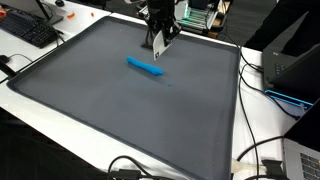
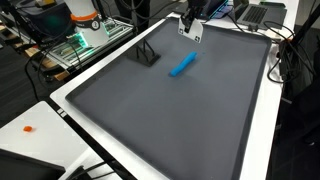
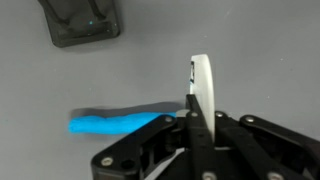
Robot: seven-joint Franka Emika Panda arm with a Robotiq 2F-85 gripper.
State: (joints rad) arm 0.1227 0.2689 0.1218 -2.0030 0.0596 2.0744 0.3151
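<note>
Gripper [image 3: 198,80] hangs with jaws pinched nearly together, holding a thin white piece, just beside blue stick [image 3: 115,123] lying flat on grey mat [image 1: 90,120]: no grasp of the stick made yet.

Most of the grey mat [image 1: 120,120] lies flat and open, so a gripper could sweep across its middle and near half; the blue bar [image 1: 146,67] lies on it, just beside the gripper [image 1: 157,48]. A black stand [image 2: 147,52] rises on the mat by one edge, near the bar but apart from it. Cables [image 1: 255,150] and a keyboard [image 1: 30,30] crowd the space outside its rim
</note>
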